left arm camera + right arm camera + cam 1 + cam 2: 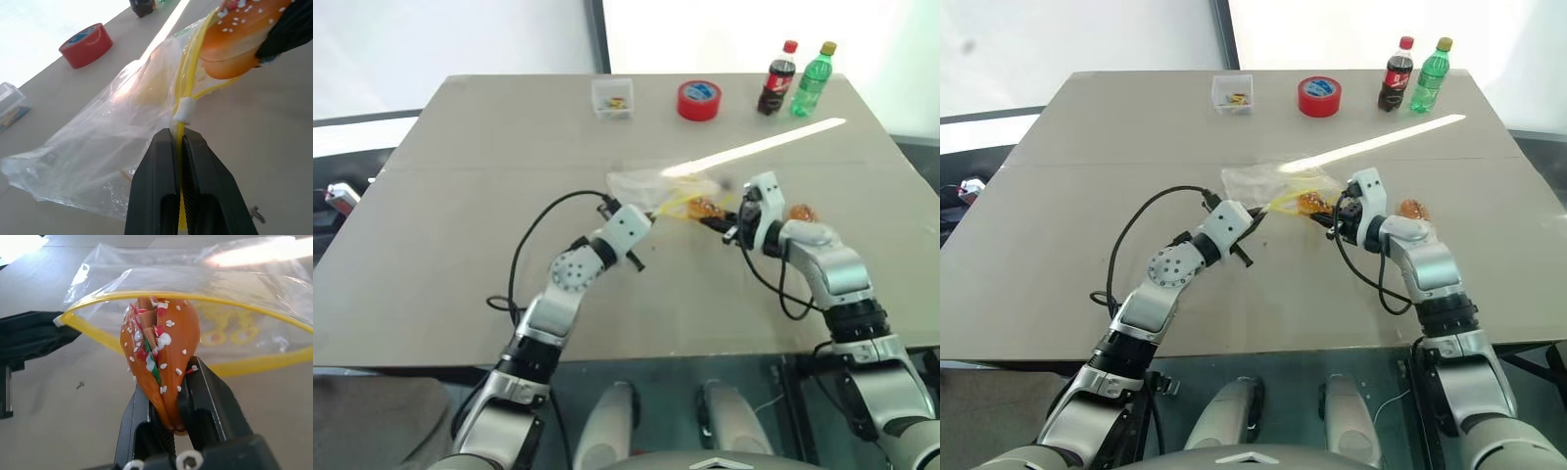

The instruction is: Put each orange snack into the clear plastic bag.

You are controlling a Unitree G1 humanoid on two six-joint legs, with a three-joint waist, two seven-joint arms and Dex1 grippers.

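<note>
The clear plastic bag [641,183] lies crinkled at the table's middle, its mouth edged by a yellow strip [195,298]. My left gripper [179,139] is shut on that strip at the mouth's near-left corner. My right gripper [168,382] is shut on one orange snack [161,347], a speckled bun held on edge right at the open mouth, between the two yellow lips. The same snack [705,208] shows just right of the bag in the head views. A second orange snack [802,212] lies on the table to the right of my right wrist.
At the table's far side stand a small clear box [613,98], a red tape roll [698,100], a cola bottle [777,78] and a green bottle [811,80]. A black cable [524,245] loops beside my left arm.
</note>
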